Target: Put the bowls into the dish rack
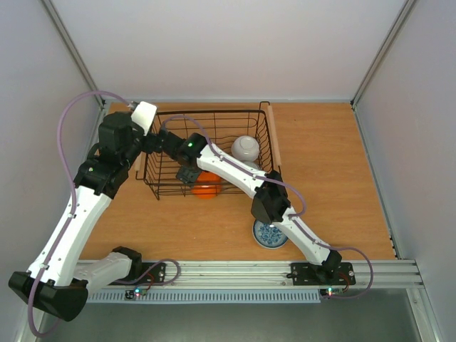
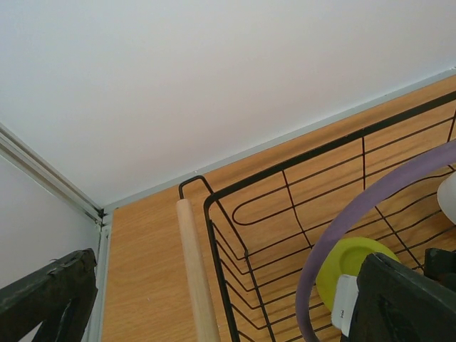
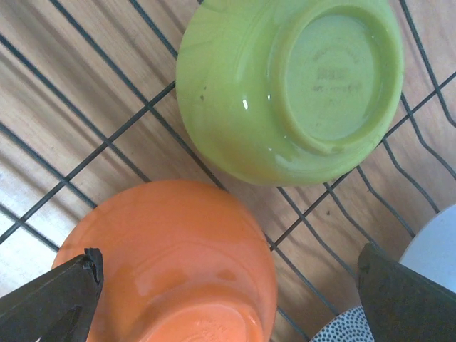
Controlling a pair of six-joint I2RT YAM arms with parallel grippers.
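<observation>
While both my arms reach in over the rack [image 1: 214, 112], neither pair of jaws has anything in it. My right gripper [image 3: 228, 256] points down at the rack floor with its jaws spread wide. The orange bowl [image 3: 171, 263] sits upside down beneath it, between the two fingers [image 3: 50, 303]. I cannot tell whether either finger touches the bowl.

Just past the orange bowl, the green bowl [image 3: 292, 85] also lies foot up on the wires. A speckled bowl [image 3: 342, 329] shows only as a sliver at the bottom edge of my right wrist view. From above, the white bowl [image 1: 245, 147] sits in the right part of the rack, towards the far side.

My left gripper [image 2: 229, 278] hangs over the rack's left side, its jaws likewise wide apart and clamped on nothing. Its view takes in the rack's far left corner, with the wooden handle [image 2: 196, 278] just outside the wire. The green bowl appears low on the right there, behind a purple cable [image 2: 335, 235].

The blue bowl [image 1: 271, 235] is outside the rack, on the table [image 1: 335, 178] near its front edge. It is partly hidden under my right arm.
</observation>
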